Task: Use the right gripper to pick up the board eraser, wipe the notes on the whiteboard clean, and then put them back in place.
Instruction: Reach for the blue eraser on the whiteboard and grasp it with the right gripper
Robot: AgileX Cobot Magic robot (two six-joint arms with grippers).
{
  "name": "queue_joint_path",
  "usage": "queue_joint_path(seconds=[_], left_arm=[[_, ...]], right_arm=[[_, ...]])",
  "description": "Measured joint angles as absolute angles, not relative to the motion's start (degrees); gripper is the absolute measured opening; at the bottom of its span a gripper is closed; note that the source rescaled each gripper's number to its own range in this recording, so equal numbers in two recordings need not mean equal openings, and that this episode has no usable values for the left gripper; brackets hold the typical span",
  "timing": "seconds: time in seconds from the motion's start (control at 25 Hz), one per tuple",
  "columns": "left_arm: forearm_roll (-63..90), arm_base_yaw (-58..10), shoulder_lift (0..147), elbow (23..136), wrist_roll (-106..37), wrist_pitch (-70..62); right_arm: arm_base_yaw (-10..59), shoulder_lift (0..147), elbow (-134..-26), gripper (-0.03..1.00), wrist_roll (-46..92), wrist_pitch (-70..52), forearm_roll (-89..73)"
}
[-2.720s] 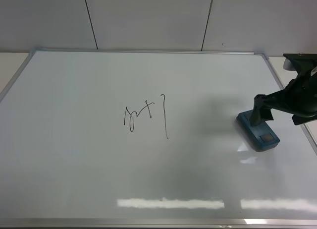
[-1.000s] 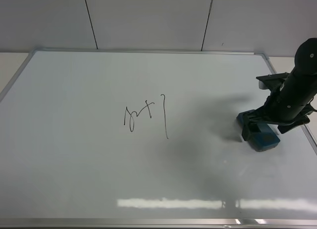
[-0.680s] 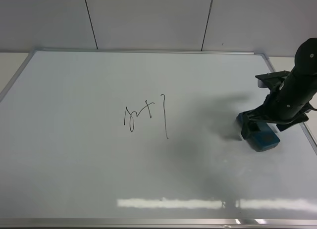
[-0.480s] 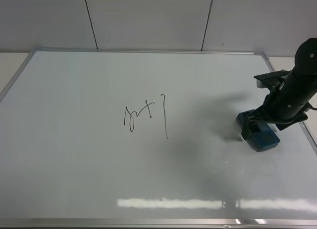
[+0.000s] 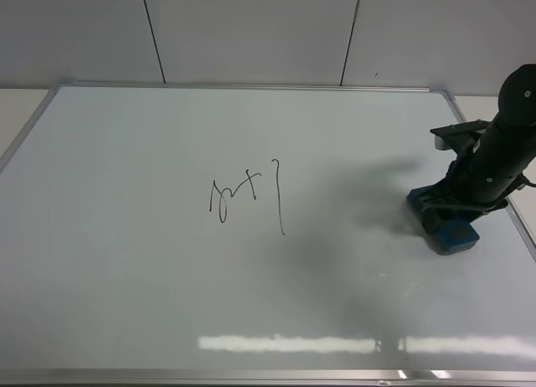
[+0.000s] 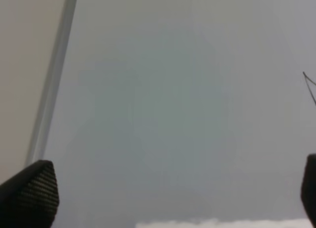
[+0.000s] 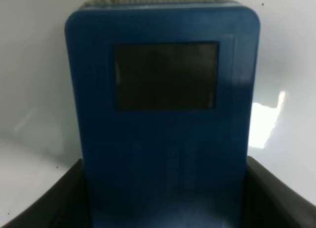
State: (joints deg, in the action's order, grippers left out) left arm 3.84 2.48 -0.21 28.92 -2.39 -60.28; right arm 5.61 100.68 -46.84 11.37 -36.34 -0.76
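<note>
The right claw (image 5: 442, 214), open a moment earlier, is now clenched on the board eraser (image 5: 456, 234) near the whiteboard's (image 5: 126, 278) right edge. The notes (image 5: 243, 194) at its middle are untouched; wiping and replacing are left.

**Exterior high view.** Illumination is bright, even and diffuse. The glossy whiteboard (image 5: 167, 278) returns a long white glare strip (image 5: 289, 343) near the lower edge of the frame, broken into two parts. A soft grey shadow (image 5: 368, 207) spreads to the left of the arm (image 5: 502, 144) at the right side. The notes (image 5: 243, 194) at centre are sharp. Fine grain is present overall.

**Left wrist view.** The picture is dim, grey, low in contrast and out of focus throughout. A pale reflection (image 6: 217, 222) lies along the bottom edge.

**Right wrist view.** The board eraser (image 7: 163, 129) fills the frame in soft focus, most blurred in its lower part. A bright glare patch (image 7: 264, 122) sits at the right.
</note>
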Motion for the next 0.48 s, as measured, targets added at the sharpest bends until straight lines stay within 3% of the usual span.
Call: queue_joint_path(seconds=[0.48], left_arm=[[3.8,2.5,-0.2,28.9,-2.4,-60.3]], right_arm=[[5.8,100.7,-48.8,0.05,10.6,-40.7,-1.3]])
